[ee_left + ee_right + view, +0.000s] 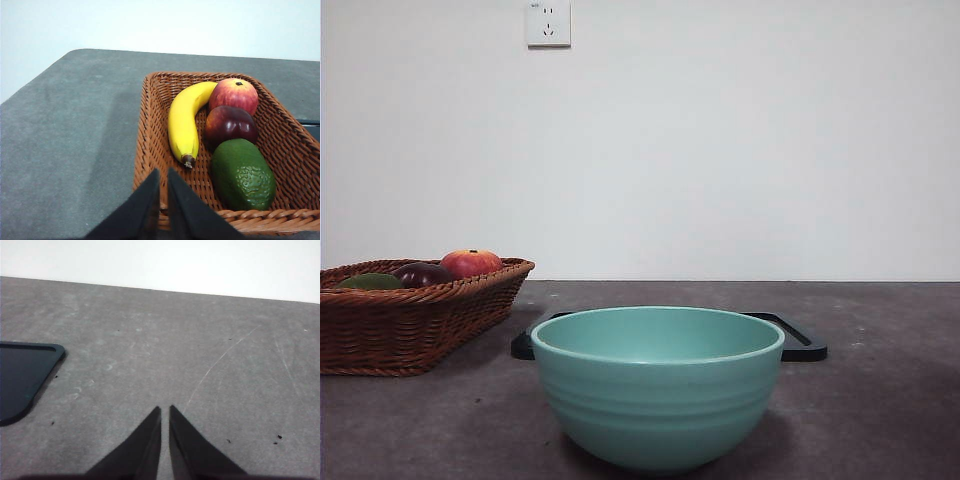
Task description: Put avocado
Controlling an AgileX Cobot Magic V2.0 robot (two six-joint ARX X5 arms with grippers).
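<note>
The avocado (243, 175), dark green with bumpy skin, lies in a brown wicker basket (150, 130) beside a dark purple fruit. From the front only its top (370, 282) shows over the basket rim (430, 293) at the far left. My left gripper (163, 172) hangs shut above the basket's near edge, holding nothing, a little to the side of the avocado. Over bare table my right gripper (165, 409) is shut and empty. Neither arm shows in the front view.
The basket also holds a banana (184, 120), a red apple (233, 94) and the purple fruit (230, 125). A teal bowl (658, 385) stands front and centre, with a flat black tray (798, 338) behind it, also seen as tray (20, 377).
</note>
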